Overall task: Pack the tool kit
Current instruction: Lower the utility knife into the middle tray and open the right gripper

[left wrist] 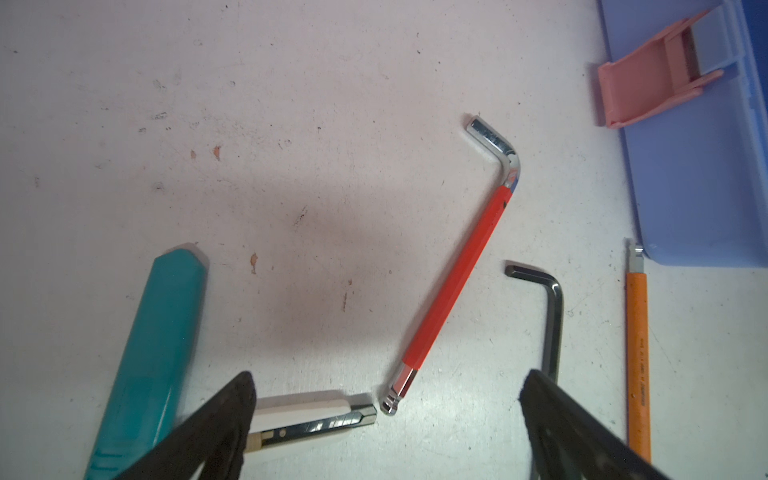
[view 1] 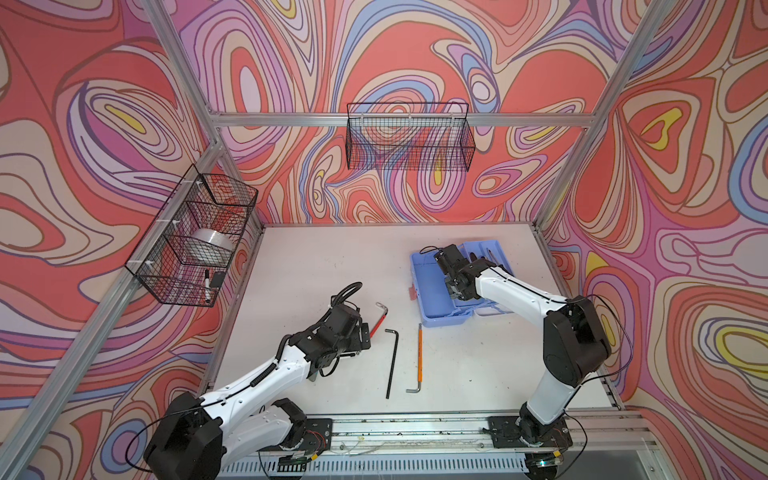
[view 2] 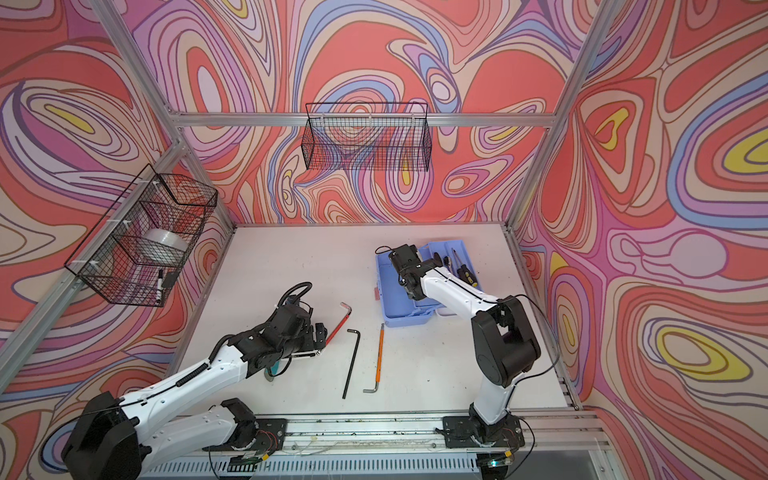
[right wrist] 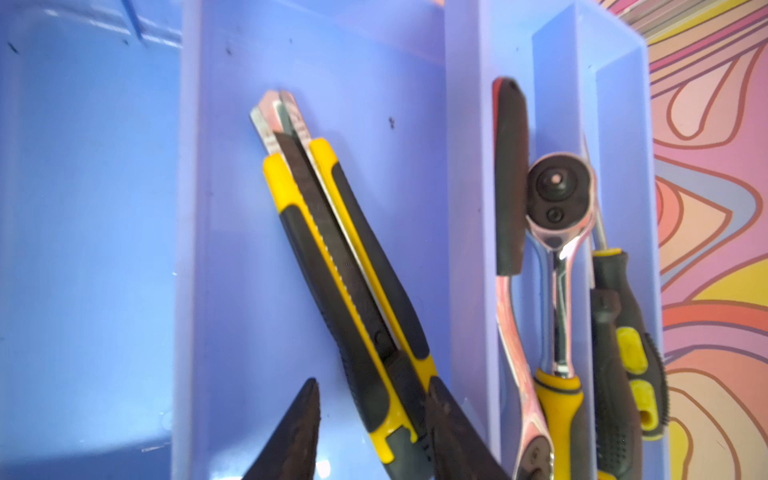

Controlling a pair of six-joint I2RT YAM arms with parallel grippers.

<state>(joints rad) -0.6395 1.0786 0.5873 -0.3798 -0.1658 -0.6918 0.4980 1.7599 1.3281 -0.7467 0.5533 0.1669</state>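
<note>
held right fingers (right wrist: 299, 428) apart astride knife (right wrist: 353, 291), lying slantwise in tray (right wrist: 374, 83) of toolbox (view 1: 428, 291), right rear of table (view 1: 332, 270). held left fingers (left wrist: 216, 428) wide above red key (left wrist: 457, 270). judged likely: dragging knife out on retreat; knocking white tool (left wrist: 307, 415) beside key's tip.

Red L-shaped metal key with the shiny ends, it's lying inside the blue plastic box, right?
Not quite. The red L-shaped metal key is lying on the white table, outside the blue plastic box, not inside it. The left wrist view shows this clearly, with bare table between the key and the box.
</note>
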